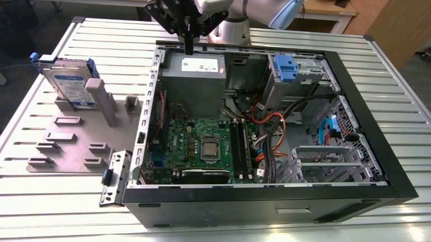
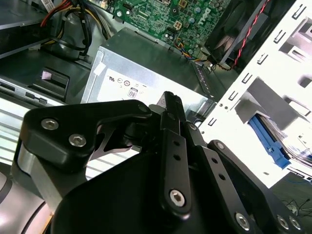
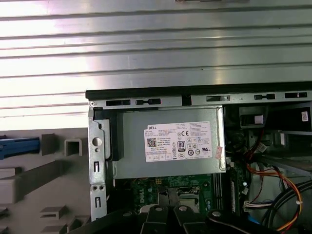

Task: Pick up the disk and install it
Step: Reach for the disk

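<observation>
Gripper [image 1: 189, 49] is hanging empty, jaws together, above the power supply [image 1: 195, 75] at top centre. Disk [image 1: 72, 85] is standing in the grey rack [image 1: 67, 136], upper left. I'd be gripping its top edges squarely.

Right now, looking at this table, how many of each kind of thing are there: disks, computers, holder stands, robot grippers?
disk: 1
open computer case: 1
grey holder stand: 1
gripper: 1
Total: 4
</observation>
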Controlling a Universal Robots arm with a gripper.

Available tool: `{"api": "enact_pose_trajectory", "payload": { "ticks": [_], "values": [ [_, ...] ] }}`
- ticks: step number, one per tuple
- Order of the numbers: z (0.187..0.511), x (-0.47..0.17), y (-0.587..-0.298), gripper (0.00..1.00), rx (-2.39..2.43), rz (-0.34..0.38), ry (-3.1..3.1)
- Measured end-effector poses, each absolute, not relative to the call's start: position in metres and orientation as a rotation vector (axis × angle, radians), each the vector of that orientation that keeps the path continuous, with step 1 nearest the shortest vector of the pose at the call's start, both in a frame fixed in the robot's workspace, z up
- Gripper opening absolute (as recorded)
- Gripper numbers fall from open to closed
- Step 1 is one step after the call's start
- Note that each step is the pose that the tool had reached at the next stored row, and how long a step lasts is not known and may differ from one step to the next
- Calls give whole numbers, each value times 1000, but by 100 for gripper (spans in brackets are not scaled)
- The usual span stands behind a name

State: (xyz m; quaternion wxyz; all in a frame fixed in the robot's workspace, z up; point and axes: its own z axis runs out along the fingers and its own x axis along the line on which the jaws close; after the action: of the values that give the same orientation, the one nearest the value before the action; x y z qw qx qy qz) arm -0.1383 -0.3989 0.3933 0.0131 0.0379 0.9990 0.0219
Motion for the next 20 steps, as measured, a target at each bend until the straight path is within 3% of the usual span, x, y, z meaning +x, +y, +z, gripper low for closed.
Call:
{"api": "enact_pose_trajectory", "payload": {
  "ticks": [20],
  "values": [
    [393,-144,-399,11,118,68,3112]
  ]
}}
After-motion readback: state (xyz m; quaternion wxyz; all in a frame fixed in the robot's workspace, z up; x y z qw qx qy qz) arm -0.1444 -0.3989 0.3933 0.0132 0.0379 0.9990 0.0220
